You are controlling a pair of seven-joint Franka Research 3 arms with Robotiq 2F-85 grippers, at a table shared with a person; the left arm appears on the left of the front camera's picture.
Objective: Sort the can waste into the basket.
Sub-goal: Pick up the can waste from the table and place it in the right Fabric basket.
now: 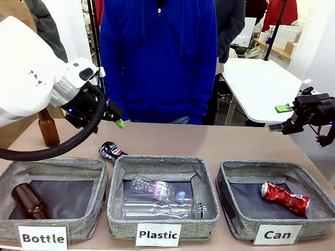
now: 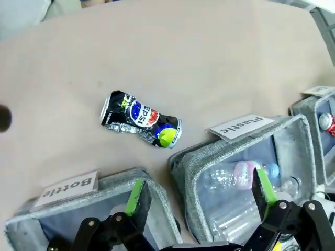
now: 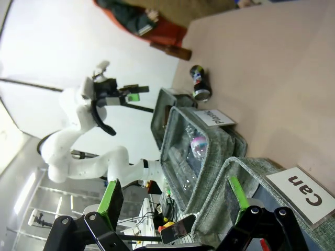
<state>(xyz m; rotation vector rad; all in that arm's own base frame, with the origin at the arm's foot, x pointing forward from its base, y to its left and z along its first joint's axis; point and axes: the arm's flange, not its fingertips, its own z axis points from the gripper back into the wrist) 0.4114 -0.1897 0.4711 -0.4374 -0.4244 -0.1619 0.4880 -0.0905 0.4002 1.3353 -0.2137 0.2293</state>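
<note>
Clearly left-arm work: crushed black drink can [image 2: 140, 119] lies on tan table [image 2: 209, 63] ahead of wide-open, empty left gripper [image 2: 199, 180], long axis nearly along its jaw-to-jaw line; right gripper [image 3: 172, 183], open, empty, well apart.

The Plastic card [image 1: 158, 235], white with black letters reading "Plastic", stands on the near wall of the middle basket [image 1: 162, 162]. The Bottle card [image 1: 43, 238] on the left basket [image 1: 52, 163] beside it reads "Bottle", and the Can card [image 1: 277, 235] on the right basket [image 1: 261, 166] reads "Can". On the table just beyond the middle basket's far left corner, the black can [image 2: 140, 119] bears dark lettering that looks like "pepsi", while the white marks on the red can [image 1: 285, 197], inside the right basket, are too crumpled to read.
</note>
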